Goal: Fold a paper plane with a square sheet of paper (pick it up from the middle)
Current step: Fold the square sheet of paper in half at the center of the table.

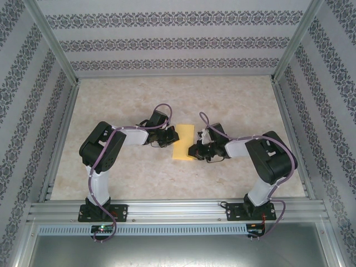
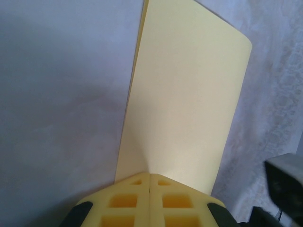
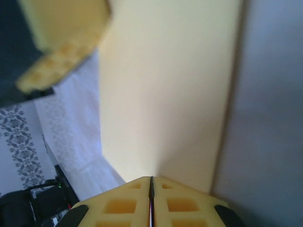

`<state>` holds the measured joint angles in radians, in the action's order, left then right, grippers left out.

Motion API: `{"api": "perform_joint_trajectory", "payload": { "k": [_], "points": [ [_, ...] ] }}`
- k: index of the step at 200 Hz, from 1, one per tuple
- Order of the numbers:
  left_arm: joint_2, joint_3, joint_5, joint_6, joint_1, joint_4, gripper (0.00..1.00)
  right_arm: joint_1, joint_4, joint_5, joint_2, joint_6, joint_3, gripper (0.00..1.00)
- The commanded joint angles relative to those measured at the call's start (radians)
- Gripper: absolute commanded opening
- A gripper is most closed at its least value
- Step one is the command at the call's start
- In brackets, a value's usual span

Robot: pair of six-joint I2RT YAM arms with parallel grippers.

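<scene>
Folded square sheet of paper (image 1: 183, 140): left tool (image 1: 172, 136) grasps its 9 o'clock edge, right tool (image 1: 193, 152) its 4 o'clock edge.

No text, labels, brands or numbers legible. Square sheet of paper (image 1: 183, 143) plain yellow, unprinted. Wall panels (image 1: 167, 44) ornamental pattern only.
</scene>
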<state>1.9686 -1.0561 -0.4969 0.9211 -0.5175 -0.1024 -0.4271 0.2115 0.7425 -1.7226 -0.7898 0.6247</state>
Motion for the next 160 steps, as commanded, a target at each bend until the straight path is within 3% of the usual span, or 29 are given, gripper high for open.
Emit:
{"api": "perform_joint_trajectory", "payload": {
  "k": [1,51,108,160],
  "points": [
    [0.006,0.027,0.035,-0.013,-0.011,0.105,0.00,-0.004,0.034,0.003,-0.013,-0.002,-0.025,0.09],
    [0.007,0.022,0.037,-0.013,-0.012,0.108,0.00,-0.018,-0.036,0.005,0.081,0.023,-0.019,0.09],
    [0.010,0.016,0.035,-0.016,-0.010,0.116,0.00,-0.035,-0.052,-0.029,-0.008,0.028,-0.023,0.09],
    [0.013,0.010,0.035,-0.019,-0.010,0.120,0.00,-0.035,-0.283,-0.108,0.110,0.098,0.100,0.09]
  ]
}}
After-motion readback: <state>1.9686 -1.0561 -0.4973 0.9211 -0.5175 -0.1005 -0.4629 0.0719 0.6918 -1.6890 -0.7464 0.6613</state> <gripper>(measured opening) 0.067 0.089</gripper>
